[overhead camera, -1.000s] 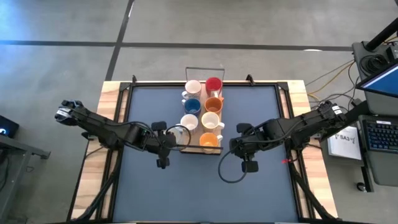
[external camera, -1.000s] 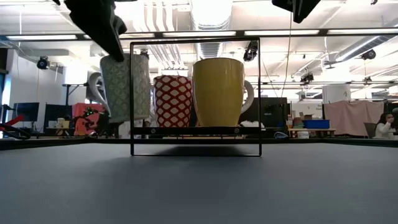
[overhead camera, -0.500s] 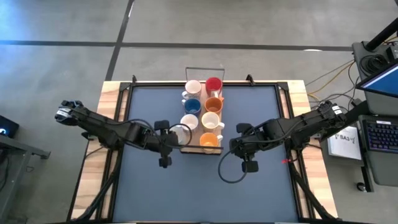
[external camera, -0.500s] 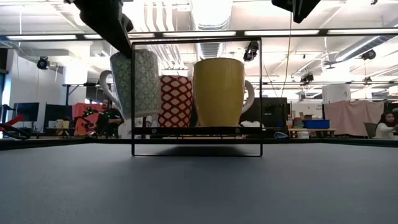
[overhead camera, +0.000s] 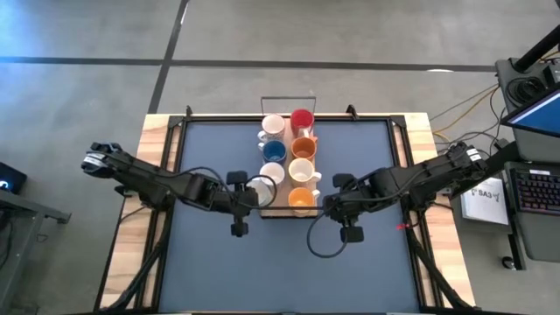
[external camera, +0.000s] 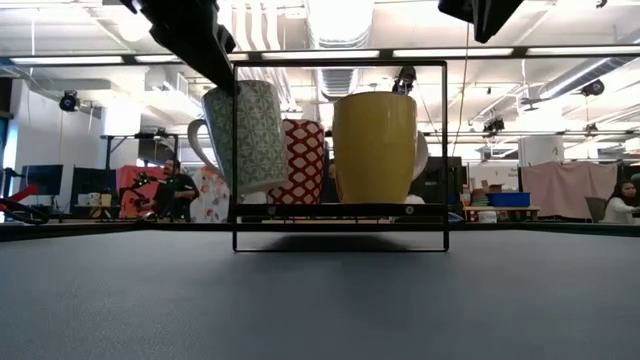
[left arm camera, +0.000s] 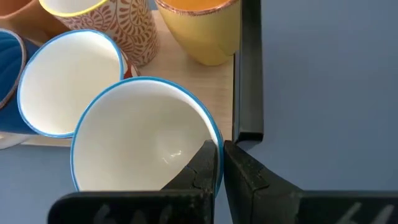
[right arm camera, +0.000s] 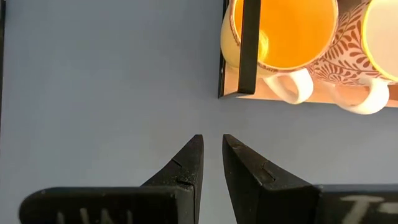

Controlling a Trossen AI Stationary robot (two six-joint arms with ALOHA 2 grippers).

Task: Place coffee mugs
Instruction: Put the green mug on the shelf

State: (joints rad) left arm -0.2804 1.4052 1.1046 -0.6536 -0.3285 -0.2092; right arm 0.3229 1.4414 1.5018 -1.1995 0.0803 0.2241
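Observation:
Several mugs stand in two rows on the long light-wood tray with a black wire frame. Among them are a red mug, a blue one and a yellow-orange one at the near end. My left gripper is shut on a white mug with a green pattern, at the tray's near left corner. My right gripper hangs nearly shut above the mat, just right of the tray's near end. My left gripper holds the patterned mug by its rim, on the side toward the tray frame. One finger is inside the cup and the other outside. It comes from above. The mug hangs tilted, lifted clear, its handle toward the left.
The dark blue mat lies open in front of the tray. The black frame post stands right beside the held mug. Wood table edges and arm bases flank the mat. People and desks show in the room beyond.
My left gripper has carried the patterned mug toward the right, up to the tray's near left corner, and the mug has tipped further. The tray's near end, with its frame and mugs, has slid a little to the right.

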